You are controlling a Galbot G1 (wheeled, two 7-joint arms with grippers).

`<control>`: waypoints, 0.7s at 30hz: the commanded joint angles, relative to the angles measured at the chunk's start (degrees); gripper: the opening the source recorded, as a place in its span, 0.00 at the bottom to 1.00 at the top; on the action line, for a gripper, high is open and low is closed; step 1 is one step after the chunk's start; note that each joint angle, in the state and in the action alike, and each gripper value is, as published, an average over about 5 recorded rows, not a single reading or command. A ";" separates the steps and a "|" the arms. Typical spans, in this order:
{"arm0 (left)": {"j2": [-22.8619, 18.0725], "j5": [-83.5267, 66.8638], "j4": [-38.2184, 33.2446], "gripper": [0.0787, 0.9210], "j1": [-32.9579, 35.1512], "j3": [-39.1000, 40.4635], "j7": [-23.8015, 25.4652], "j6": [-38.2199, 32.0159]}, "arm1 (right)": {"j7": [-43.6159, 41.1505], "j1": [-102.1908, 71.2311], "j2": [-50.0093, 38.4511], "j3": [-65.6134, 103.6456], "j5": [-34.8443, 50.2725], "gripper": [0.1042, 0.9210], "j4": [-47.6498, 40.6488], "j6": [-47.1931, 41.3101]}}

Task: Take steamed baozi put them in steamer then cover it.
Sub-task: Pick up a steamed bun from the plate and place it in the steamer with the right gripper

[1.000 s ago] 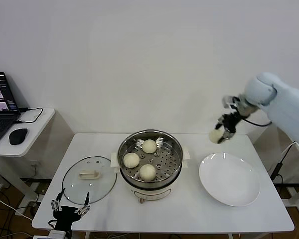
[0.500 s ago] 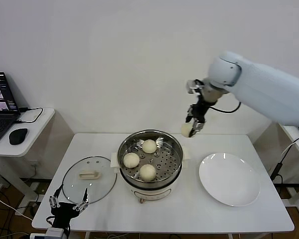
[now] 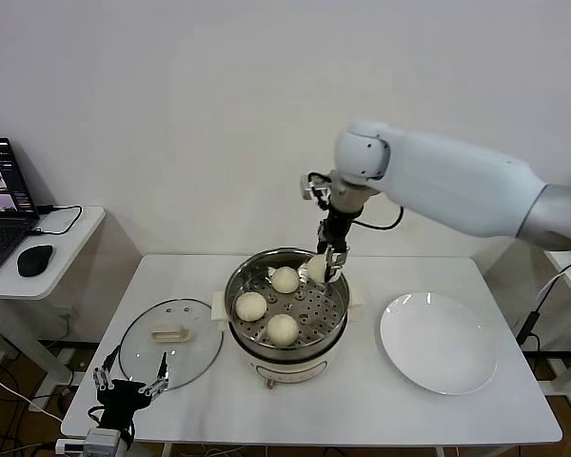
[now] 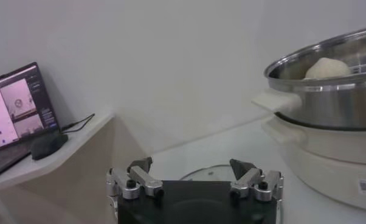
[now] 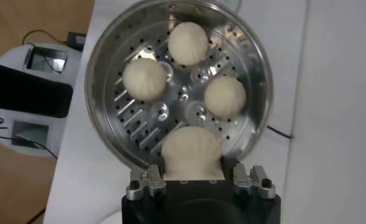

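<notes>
A: Movement since a second ago? 
B: Plenty. Right gripper point(image 3: 328, 267) swung in from beside the white plate point(image 3: 439, 343), across the table point(image 3: 362, 409), now above the far right rim of the steamer point(image 3: 286, 309). Jaws clamped on the fourth baozi point(image 5: 191, 153), held over the perforated tray, not yet set down.

A: Other three buns? 
B: Unmoved. Already lying on the tray: one at the back point(image 3: 285, 279), one to the left point(image 3: 251, 306), one at the front point(image 3: 283, 329). Spaced apart, none touching.

A: Left side? 
B: Left gripper point(image 3: 130, 386) raised above the near left corner of the table, just beside the glass lid point(image 3: 171, 344). Fingers spread wide, nothing between them. Shifted only slightly from before.

A: Materials, shapes? 
B: Steamer: round, shiny stainless steel, mirror-bright wall, tray punched with rows of small holes and short slots, white base, small white side handles. Baozi: smooth, matte, cream-white, rounded domes. Lid: flat round clear glass with a metal rim and a cream handle at the centre, lying flat left of the steamer. Plate: plain glossy white, round, shallow, right of the steamer, bare.

A: Anything else around? 
B: Side desk at the far left with a laptop point(image 3: 2, 205), screen lit, and a black mouse point(image 3: 34, 259) beside it.
</notes>
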 commanded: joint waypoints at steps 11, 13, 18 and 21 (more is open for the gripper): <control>-0.27 -0.09 1.40 0.88 -0.66 0.66 -0.07 -0.01 | 2.47 -8.93 3.58 -0.73 -5.90 0.58 -3.68 -0.68; -0.30 -0.09 1.45 0.88 -0.70 0.70 -0.06 -0.01 | 2.63 -9.21 3.57 -0.68 -6.06 0.58 -3.80 -0.66; -0.35 -0.08 1.49 0.88 -0.86 0.77 -0.01 0.00 | 3.02 -9.72 3.56 -0.57 -6.39 0.58 -3.98 -0.65; -0.39 -0.07 1.55 0.88 -0.86 0.87 -0.03 -0.01 | 3.34 -10.02 3.37 -0.34 -6.52 0.58 -3.89 -0.69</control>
